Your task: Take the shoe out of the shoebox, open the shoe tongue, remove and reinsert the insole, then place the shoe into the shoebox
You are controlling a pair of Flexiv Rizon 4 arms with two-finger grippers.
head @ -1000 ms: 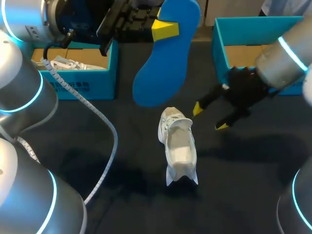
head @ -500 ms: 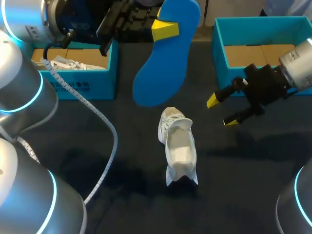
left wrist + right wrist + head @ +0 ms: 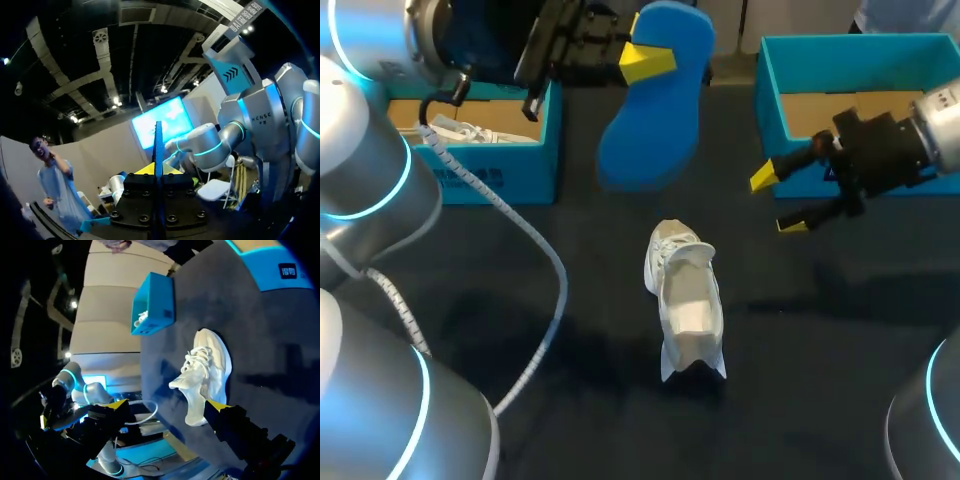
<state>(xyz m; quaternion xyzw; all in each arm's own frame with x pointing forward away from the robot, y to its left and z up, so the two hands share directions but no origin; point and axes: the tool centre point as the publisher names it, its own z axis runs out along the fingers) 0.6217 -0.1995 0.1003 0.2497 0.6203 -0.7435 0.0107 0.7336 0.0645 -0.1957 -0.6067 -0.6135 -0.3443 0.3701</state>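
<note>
Head view, nearest first: the white lace-up shoe (image 3: 686, 300) stands on its sole on the dark, matte table (image 3: 800, 390). Its rounded heel is toward the robot, its laced toe points away, its mouth gapes wide and a pale inner floor shows. From the right wrist view the soft tongue juts up stiffly over loose laces.

Beyond and to the right, the right gripper (image 3: 778, 202) hangs released above the table. Its two black fingers are spread and hold nothing, well apart from the shoe.

Farther on, the left gripper (image 3: 648, 62) is clenched on the smooth bright blue insole (image 3: 655, 110), a flat sole-shaped slab raised above the table with its broad rounded end down. The left wrist view shows it edge-on, a thin blue line pinched between the fingers.

Farthest stand two square teal cardboard shoeboxes. The left shoebox (image 3: 480, 165) holds another white laced shoe (image 3: 460, 130). The right shoebox (image 3: 775, 100) shows a bare brown cardboard floor.
</note>
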